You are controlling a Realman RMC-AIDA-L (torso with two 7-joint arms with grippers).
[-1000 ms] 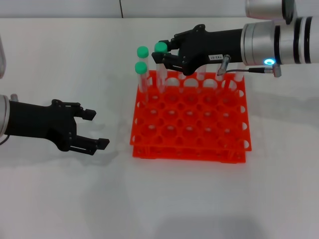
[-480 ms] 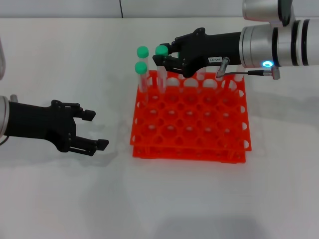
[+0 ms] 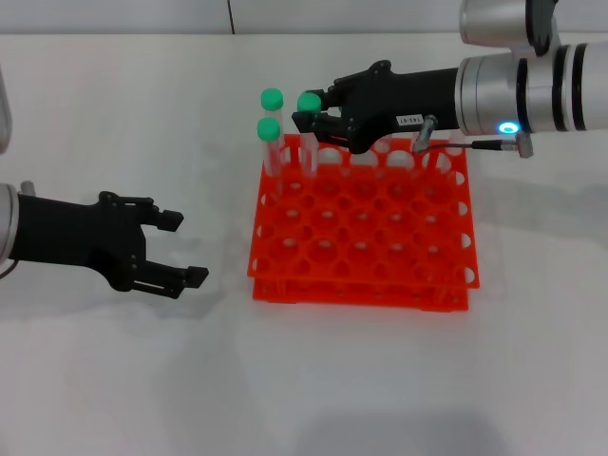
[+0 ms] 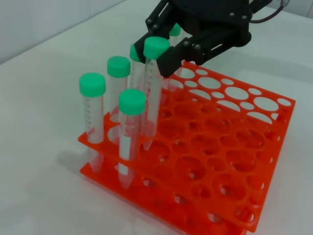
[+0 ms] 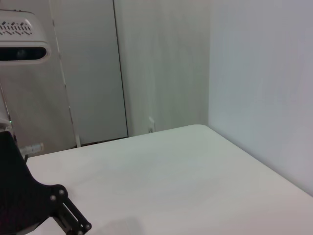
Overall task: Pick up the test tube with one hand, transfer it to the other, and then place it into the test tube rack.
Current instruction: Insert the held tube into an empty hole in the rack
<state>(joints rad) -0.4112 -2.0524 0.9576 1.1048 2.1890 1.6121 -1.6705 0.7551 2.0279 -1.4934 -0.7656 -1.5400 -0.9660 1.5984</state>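
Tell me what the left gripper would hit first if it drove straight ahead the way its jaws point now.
Probably the test tube rack: the left gripper, jaws open, aims across bare table toward the rack's near-left edge, though depth is unclear.

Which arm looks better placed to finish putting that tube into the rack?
The right. Its gripper already holds the tube upright over the rack, partly in a back-row hole. The left gripper hovers open and empty above the table beside the rack.
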